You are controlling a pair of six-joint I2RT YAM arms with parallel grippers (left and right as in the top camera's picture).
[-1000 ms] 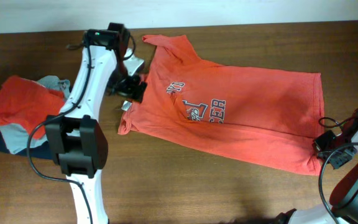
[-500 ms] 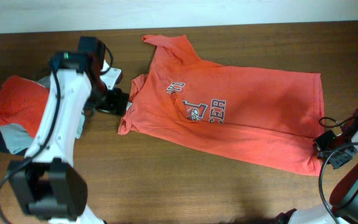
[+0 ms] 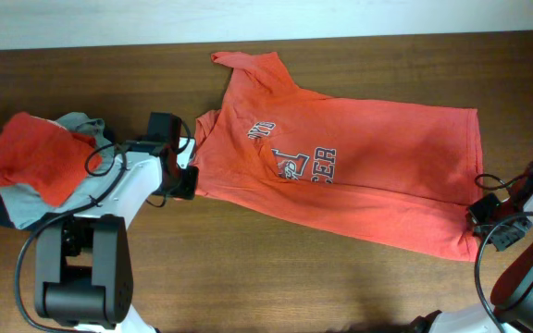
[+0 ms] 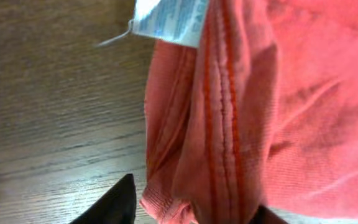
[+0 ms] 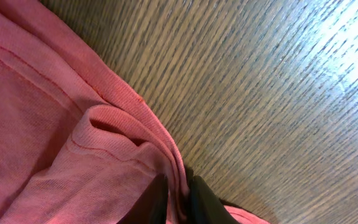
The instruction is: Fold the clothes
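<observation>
While flat, T-shirt (image 3: 368, 176) (in right gripper (image 5: 176, 198))

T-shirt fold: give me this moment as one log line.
T-shirt: near side folded over chest lettering | left gripper: astride collar, grip unclear | right gripper: shut on hem

A dark brown wood-grain table (image 3: 276, 277) is pictured from overhead. A large orange-red short-sleeved T-shirt (image 3: 378, 176) with white-and-dark chest lettering is spread across the centre and right of the frame, collar toward the left. A heap of orange-red, grey-blue and navy garments (image 3: 26, 171) is piled at the left edge.
</observation>
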